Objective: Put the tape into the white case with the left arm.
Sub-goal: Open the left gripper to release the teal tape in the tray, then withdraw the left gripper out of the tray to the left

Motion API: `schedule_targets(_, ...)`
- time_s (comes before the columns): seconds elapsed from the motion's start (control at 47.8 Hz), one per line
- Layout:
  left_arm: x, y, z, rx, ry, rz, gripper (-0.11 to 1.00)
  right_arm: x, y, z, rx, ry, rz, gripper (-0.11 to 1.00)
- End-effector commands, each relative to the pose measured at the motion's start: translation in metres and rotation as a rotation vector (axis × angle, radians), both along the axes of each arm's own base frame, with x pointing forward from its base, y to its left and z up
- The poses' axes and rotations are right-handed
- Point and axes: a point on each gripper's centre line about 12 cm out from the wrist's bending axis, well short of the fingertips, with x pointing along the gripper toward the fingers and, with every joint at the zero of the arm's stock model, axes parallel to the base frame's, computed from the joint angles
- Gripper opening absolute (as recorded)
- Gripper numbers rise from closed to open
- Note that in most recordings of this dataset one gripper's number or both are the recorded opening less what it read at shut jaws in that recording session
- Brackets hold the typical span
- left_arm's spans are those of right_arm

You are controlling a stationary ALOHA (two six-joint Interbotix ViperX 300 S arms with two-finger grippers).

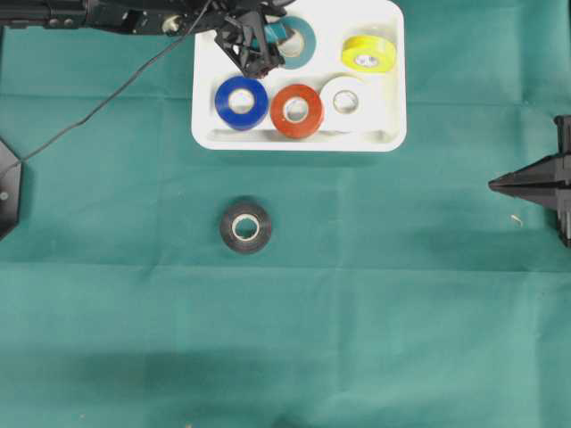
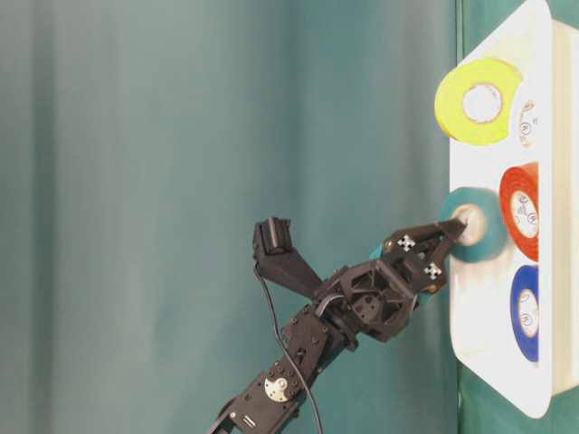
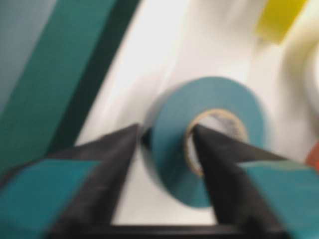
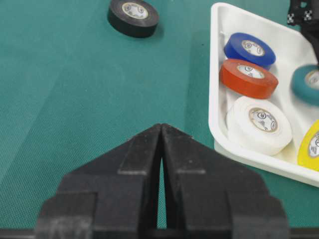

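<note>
The white case lies at the top middle of the green cloth. A teal tape roll rests inside it near the far rim. My left gripper reaches in from the left and is open. One finger is in the roll's core and the other is outside its wall. In the left wrist view a dark gap shows between the outer finger and the teal roll. A black tape roll lies flat on the cloth below the case. My right gripper is shut and empty at the right edge.
The case also holds a blue roll, a red roll, a white roll and a yellow roll. A loose black cable runs from the left arm across the cloth. A black mount sits at the left edge.
</note>
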Motion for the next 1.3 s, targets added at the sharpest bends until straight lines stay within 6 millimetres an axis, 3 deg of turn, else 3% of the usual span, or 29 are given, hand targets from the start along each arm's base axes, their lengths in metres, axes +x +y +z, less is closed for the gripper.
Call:
schedule_targets(0.0, 0.009, -0.003, 0.022, 0.028, -0.051, -0.016, 0.66, -0.002, 0.0, -0.006, -0.007, 0.015, 0.005, -0.09)
schedule_targets(0.084, 0.009, -0.007, 0.022, 0.027, -0.05, -0.022, 0.87, -0.002, 0.001, -0.006, -0.006, 0.015, 0.006, -0.09)
schedule_targets(0.146, 0.008, -0.006, 0.022, 0.026, -0.049, -0.021, 0.95, -0.002, 0.0, -0.006, -0.006, 0.016, 0.004, -0.09)
schedule_targets(0.355, 0.002, -0.009, 0.032, 0.033, -0.064, -0.02, 0.93, -0.002, 0.001, -0.006, -0.006, 0.015, 0.006, -0.09)
schedule_targets(0.564, -0.014, -0.029, 0.045, 0.031, -0.076, -0.038, 0.93, -0.002, 0.001, -0.006, -0.006, 0.015, 0.006, -0.09)
schedule_targets(0.982, -0.05, -0.099, 0.058, 0.02, -0.085, -0.162, 0.92, -0.002, 0.001, -0.006, -0.007, 0.015, 0.007, -0.09)
schedule_targets(1.275, -0.065, -0.153, 0.055, -0.016, -0.088, -0.272, 0.92, -0.001, 0.001, -0.006, -0.007, 0.013, 0.007, -0.09)
